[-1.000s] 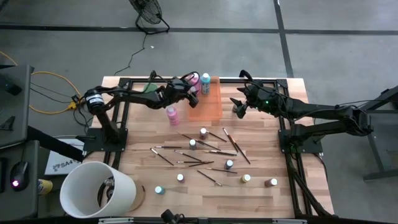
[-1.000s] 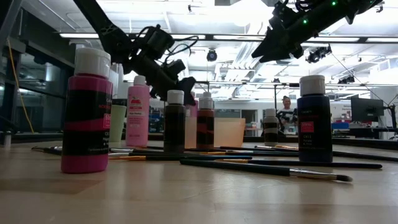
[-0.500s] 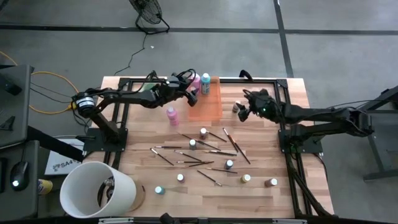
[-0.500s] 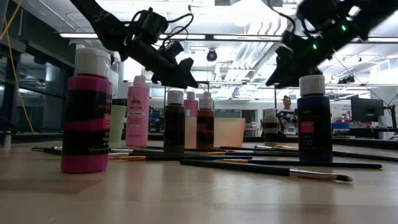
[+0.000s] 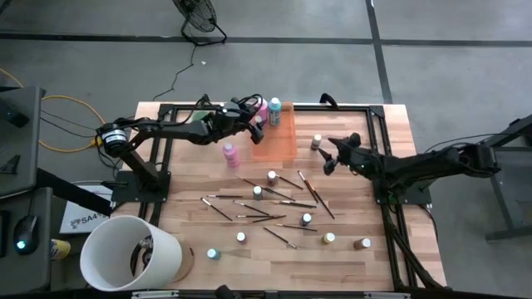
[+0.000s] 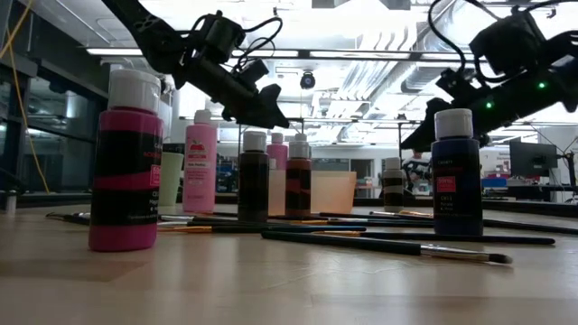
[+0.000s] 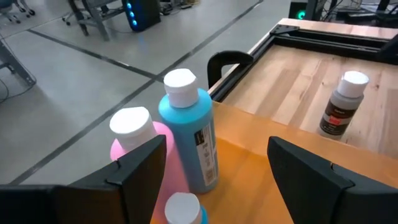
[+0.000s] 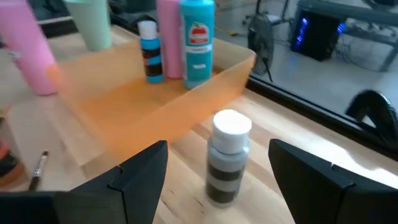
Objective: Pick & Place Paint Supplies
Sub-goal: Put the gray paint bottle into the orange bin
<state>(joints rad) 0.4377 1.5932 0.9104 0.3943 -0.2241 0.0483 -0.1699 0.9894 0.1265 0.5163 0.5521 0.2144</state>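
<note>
Overhead, table-level and two close wrist cameras all share the orange tray [image 5: 273, 139].

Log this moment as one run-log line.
left gripper: open, over orange tray | right gripper: open, near small bottle | tray holds: teal bottle, pink bottle, small blue bottle

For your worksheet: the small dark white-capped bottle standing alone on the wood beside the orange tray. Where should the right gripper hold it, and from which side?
Grip the small dark white-capped bottle across its round body below the cap, approaching level from the open wood side; it stands upright, clear of the translucent orange tray.
</note>
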